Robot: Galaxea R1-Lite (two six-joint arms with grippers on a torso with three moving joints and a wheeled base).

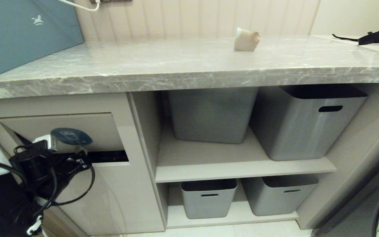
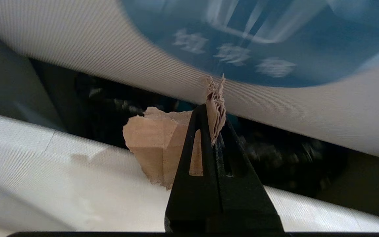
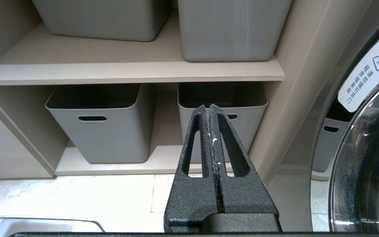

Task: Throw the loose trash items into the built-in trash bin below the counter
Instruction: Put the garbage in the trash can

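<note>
My left gripper (image 2: 214, 113) is shut on a torn tan paper scrap (image 2: 156, 148), which sticks out past and beside the fingertips. It is right at the built-in trash bin's tilting flap (image 2: 117, 69), just under the blue oval sticker (image 2: 258, 42), with the dark opening (image 2: 291, 154) behind the scrap. In the head view the left gripper (image 1: 79, 157) sits at the flap's (image 1: 28, 126) lower edge, where a dark gap (image 1: 110, 156) shows. A beige-brown crumpled paper wad (image 1: 246, 41) lies on the counter (image 1: 176, 69). My right gripper (image 3: 210, 107) is shut and empty, low in front of the bottom shelf.
Grey plastic tubs (image 1: 308, 121) with slot handles fill the open shelves right of the bin. A large teal-blue box (image 1: 18, 33) leans at the counter's left end. Black backpack straps (image 1: 377, 37) lie at the far right. A washing machine door (image 3: 367, 148) stands to the right.
</note>
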